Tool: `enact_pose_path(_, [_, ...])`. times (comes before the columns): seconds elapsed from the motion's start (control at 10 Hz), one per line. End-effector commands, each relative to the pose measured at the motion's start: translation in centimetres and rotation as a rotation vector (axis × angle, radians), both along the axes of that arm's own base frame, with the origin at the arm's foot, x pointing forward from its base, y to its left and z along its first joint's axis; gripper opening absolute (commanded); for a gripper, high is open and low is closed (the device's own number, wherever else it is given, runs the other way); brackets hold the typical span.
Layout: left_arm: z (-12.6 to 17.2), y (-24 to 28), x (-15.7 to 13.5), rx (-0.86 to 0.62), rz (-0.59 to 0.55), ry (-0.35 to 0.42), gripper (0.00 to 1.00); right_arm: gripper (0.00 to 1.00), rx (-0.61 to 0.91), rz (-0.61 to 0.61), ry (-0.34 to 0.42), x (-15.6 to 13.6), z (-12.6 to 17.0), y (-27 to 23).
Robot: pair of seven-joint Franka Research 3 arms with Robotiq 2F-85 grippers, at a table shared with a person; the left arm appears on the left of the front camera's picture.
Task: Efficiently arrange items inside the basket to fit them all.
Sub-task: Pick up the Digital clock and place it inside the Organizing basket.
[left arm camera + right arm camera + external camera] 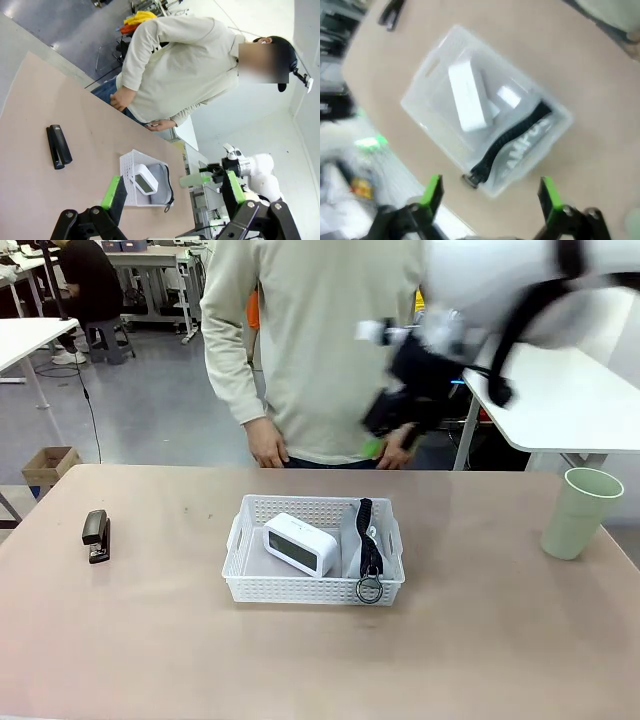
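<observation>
The white lattice basket (245, 585) sits mid-table. Inside it, a white rectangular box (300, 543) leans at the left. The grey "CAMPUS" pouch (530, 145) lies at the right, its black strap (366, 535) and metal ring (369, 589) draped over the front rim. The small black stapler (96, 536) rests on the table far to the left. The pale green cup (580, 512) stands upright at the right. My right gripper (390, 430), blurred, hangs open high above the basket's far side; its wrist view looks down on the basket (420, 100). My left gripper (172, 192) is open and holds nothing.
A person in a beige sweater stands at the far edge, hands (268, 448) near the table rim. A white side table (570, 400) stands at the back right. Bare tabletop (170, 640) lies between stapler and basket, and in front.
</observation>
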State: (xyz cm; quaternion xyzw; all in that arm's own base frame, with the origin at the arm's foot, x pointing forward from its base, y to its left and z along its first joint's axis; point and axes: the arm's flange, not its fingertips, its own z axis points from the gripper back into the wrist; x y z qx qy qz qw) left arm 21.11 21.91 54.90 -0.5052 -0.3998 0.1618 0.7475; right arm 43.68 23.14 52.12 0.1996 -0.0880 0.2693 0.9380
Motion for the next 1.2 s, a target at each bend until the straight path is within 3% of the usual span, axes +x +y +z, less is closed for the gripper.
enact_pose_path(0.0, [-0.1,-0.1,0.1,0.002,-0.003,-0.024,1.00,1.00,0.349,-0.172,-0.035,-5.2,-2.8,-10.6])
enact_pose_path(0.3, [-0.1,-0.1,0.1,0.002,-0.003,-0.024,1.00,1.00,0.677,-0.423,-0.007,-13.5,-5.6,-21.3])
enact_pose_path(0.5, [-0.1,-0.1,0.1,0.002,-0.003,-0.024,1.00,1.00,0.956,-0.591,0.055,-17.7,-8.7,-26.9])
enact_pose_path(0.6, [-0.1,-0.1,0.1,0.002,-0.003,-0.024,1.00,1.00,1.043,-0.616,0.049,-19.2,-10.8,-28.6])
enact_pose_path(0.7, [-0.1,-0.1,0.1,0.002,-0.003,-0.024,1.00,1.00,1.073,-0.652,0.025,-19.7,-12.3,-28.8])
enact_pose_path(0.8, [-0.1,-0.1,0.1,0.002,-0.003,-0.024,1.00,1.00,0.926,-0.596,0.070,-12.7,-4.6,-29.9])
enact_pose_path(1.1, [-0.1,-0.1,0.1,0.002,-0.003,-0.024,1.00,1.00,0.926,-0.596,0.070,-12.7,-4.6,-29.9])
